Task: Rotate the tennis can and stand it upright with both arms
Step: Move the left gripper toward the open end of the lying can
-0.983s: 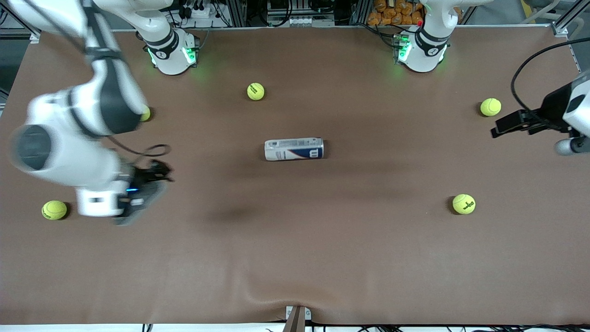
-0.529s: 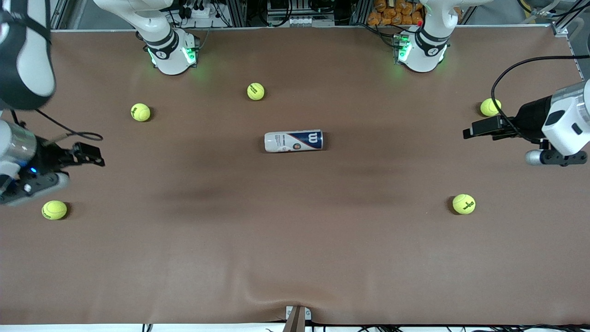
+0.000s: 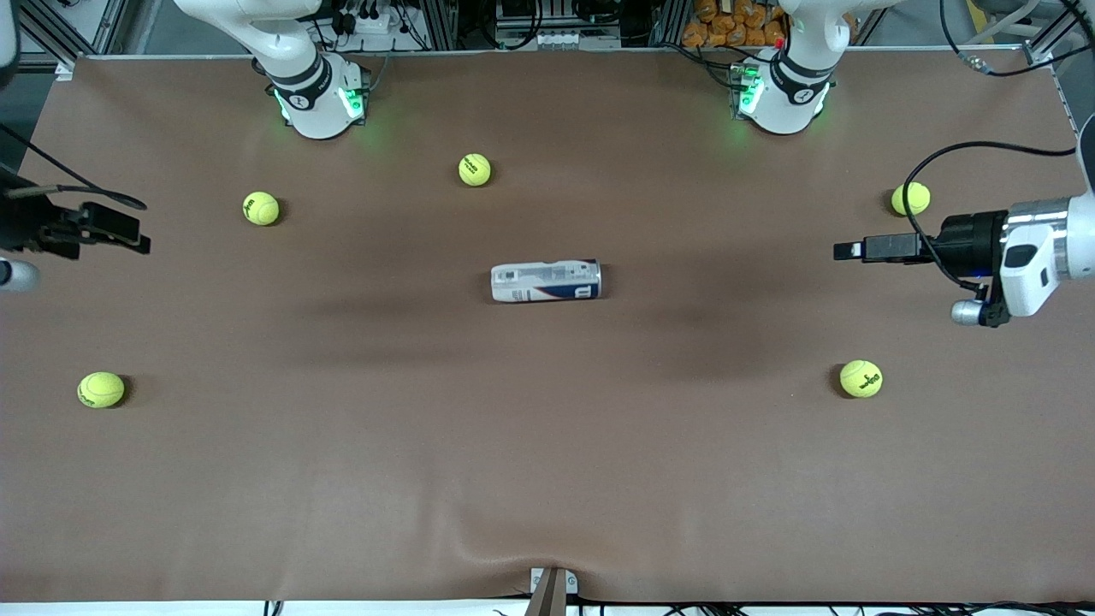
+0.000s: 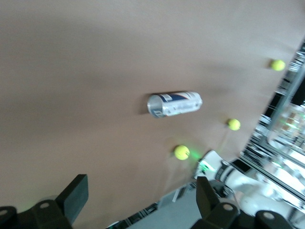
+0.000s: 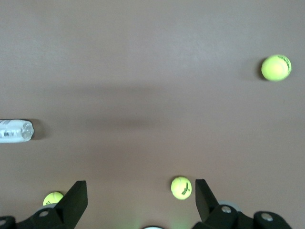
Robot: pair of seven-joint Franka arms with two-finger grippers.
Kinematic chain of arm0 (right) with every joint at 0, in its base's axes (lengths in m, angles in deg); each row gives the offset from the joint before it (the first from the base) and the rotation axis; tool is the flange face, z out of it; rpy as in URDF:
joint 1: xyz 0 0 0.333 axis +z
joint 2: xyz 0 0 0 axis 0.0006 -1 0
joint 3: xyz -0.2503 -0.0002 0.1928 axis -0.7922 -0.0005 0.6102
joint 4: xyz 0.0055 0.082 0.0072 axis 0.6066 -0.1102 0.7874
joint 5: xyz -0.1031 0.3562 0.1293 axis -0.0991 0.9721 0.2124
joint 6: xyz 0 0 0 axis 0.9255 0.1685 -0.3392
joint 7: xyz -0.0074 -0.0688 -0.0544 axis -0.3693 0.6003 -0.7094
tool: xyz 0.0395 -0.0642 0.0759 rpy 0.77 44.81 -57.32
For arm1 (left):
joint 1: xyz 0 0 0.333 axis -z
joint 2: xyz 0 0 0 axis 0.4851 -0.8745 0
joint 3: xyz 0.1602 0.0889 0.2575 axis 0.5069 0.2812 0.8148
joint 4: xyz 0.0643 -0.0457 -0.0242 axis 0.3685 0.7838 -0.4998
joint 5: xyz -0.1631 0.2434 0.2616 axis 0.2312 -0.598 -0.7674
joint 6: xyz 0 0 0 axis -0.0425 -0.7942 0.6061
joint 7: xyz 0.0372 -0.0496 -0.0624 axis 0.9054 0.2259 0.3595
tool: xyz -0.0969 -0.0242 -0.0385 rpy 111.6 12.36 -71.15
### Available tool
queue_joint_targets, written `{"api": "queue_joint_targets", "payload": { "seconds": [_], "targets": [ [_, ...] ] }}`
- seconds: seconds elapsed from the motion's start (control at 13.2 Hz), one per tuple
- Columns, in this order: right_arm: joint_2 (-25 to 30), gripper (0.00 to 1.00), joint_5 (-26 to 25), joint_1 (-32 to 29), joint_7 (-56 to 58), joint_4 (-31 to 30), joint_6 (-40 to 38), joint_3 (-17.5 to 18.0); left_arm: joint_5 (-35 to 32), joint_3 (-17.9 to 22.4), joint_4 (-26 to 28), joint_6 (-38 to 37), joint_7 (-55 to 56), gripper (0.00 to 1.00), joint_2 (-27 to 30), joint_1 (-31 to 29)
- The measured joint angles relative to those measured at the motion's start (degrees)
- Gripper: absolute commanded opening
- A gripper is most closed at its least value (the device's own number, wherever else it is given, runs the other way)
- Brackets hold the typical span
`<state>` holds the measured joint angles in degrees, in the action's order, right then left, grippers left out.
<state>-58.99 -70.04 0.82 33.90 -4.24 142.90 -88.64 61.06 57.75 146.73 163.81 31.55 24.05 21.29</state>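
Meanwhile, tennis can flat mid-table, left hand and right hand wide open, empty.

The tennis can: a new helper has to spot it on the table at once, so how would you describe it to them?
Start from the brown table with five yellow-green tennis balls scattered around it. Near its middle, with no ball close, lies the tennis can, on its side, its length running between the two arms' ends. It is the only cylinder there: a tube with a white and navy label.

Tennis can flat amid balls
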Motion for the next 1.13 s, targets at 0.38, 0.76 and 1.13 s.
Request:
{"api": "queue_joint_targets", "payload": {
  "seconds": [0.38, 0.76, 1.13],
  "targets": [
    [2.3, 1.0, 0.0, -1.4, -4.4, 0.0, -0.7, 0.5, 8.9, -0.4, 5.2, 0.4, -4.6, 1.0, -1.2, 0.2],
    [4.9, 1.0, -1.8, -1.4, -6.3, 0.0, -1.1, 3.1, 17.6, -0.7, 13.6, 2.8, -16.8, 1.0, -3.1, 0.3],
    [6.2, 1.0, -4.1, -2.5, -7.0, 0.0, -4.6, 5.5, 21.2, -4.8, 17.6, 8.5, -22.1, 1.0, -4.1, 1.1]
  ]
}}
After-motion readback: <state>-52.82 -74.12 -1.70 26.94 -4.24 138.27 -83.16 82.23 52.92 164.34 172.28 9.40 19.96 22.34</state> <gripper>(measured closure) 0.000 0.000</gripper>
